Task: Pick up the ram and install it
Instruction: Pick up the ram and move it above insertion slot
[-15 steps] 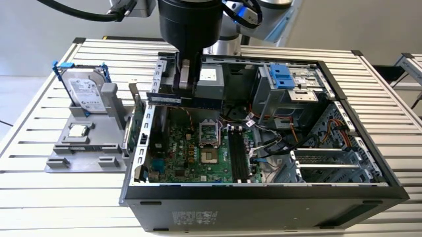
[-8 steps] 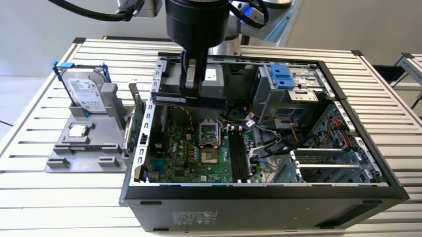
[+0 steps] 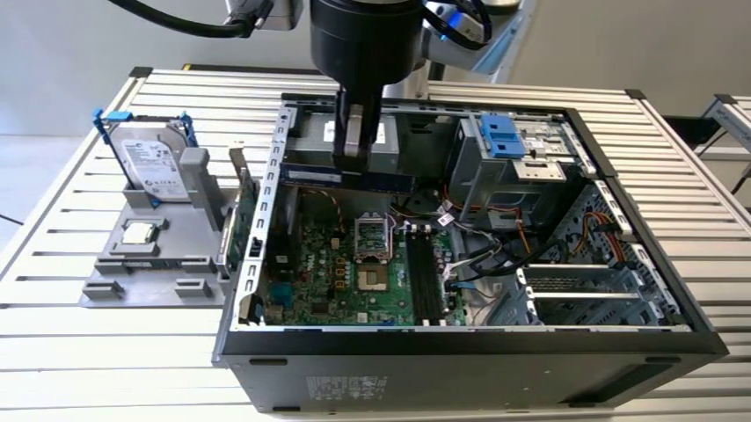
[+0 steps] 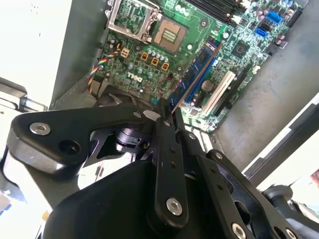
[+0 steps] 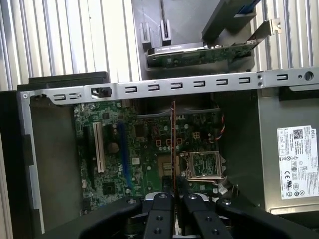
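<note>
A ribbed silver aluminium table (image 3: 70,352) carries an open black desktop computer case (image 3: 470,374); a grey plastic parts holder (image 3: 141,286) sits just beside the case, on the exterior view's left.

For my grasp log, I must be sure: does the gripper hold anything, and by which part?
Yes. The gripper is shut on the long, thin, dark circuit-board ram stick, pinching its flat faces at one long edge, about mid-length.
</note>
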